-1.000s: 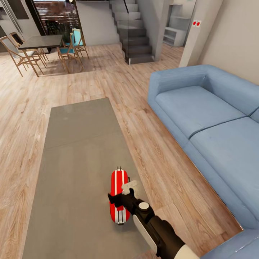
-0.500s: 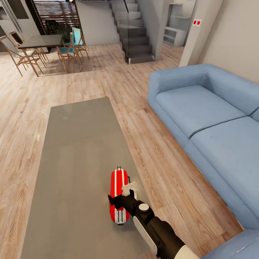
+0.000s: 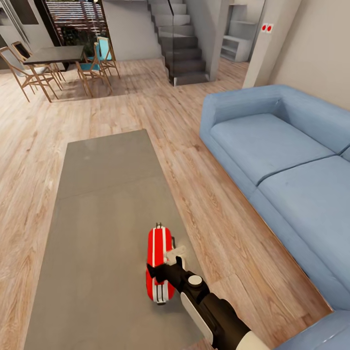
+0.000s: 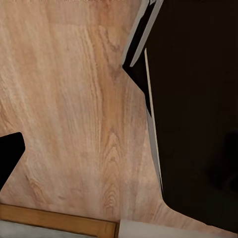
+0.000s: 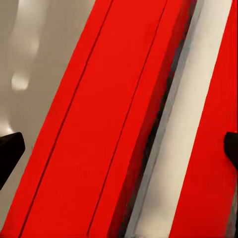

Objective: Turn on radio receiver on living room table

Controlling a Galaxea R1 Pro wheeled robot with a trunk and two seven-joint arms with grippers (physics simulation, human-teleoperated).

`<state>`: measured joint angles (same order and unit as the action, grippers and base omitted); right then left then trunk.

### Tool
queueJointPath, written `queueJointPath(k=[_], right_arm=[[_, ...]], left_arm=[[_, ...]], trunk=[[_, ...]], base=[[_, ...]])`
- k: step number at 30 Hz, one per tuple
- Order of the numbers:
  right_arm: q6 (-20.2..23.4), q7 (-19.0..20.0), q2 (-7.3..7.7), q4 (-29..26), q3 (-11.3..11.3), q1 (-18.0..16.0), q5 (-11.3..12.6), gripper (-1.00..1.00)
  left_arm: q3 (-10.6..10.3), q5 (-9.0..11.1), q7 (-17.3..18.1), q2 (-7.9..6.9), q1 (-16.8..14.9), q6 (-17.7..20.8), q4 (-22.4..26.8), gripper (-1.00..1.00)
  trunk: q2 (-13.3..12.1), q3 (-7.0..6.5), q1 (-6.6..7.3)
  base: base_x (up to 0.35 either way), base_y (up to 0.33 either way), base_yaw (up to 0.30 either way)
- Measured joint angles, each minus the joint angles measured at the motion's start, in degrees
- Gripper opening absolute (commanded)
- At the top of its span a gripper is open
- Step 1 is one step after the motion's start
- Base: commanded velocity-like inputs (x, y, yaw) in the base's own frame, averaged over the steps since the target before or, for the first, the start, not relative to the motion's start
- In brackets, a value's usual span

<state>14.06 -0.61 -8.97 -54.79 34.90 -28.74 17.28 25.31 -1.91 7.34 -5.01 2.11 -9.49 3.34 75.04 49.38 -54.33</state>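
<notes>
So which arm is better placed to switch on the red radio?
The right. Its gripper is already at the radio receiver on the table, while the left wrist camera looks at wood floor.

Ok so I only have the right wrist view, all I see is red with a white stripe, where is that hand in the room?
Observer: In the head view the right hand is on top of the radio receiver, which lies near the right edge of the grey table.
Operator: Anything beside the table?
Observer: A light-blue sofa stands to the right, across a strip of wood floor.
Operator: And my left arm?
Observer: Its wrist camera looks at wood floor next to a dark shape; one dark fingertip shows at the picture's edge.
</notes>
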Motion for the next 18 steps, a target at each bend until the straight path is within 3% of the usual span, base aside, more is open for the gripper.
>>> queueJointPath(k=[3, 4, 18], right_arm=[[0.0, -0.06, 0.0, 0.09, -0.02, 0.0, -0.09, 1.0], [0.0, -0.04, -0.01, 0.11, -0.03, -0.01, -0.11, -1.0], [0.07, -0.03, 0.08, 0.1, -0.04, -0.01, -0.26, -1.0]], left_arm=[[0.0, 0.04, -0.03, 0.0, 0.01, 0.0, 0.0, 1.0], [0.0, 0.02, -0.03, 0.0, 0.01, 0.0, 0.0, 1.0], [0.0, 0.06, -0.04, 0.0, -0.01, 0.0, 0.0, 1.0]], trunk=[[1.2, 0.54, -0.65], [1.22, 0.54, -0.66], [1.22, 0.54, -0.66]], base=[[0.0, 0.0, 0.0], [0.0, 0.0, 0.0], [0.0, 0.0, 0.0]])
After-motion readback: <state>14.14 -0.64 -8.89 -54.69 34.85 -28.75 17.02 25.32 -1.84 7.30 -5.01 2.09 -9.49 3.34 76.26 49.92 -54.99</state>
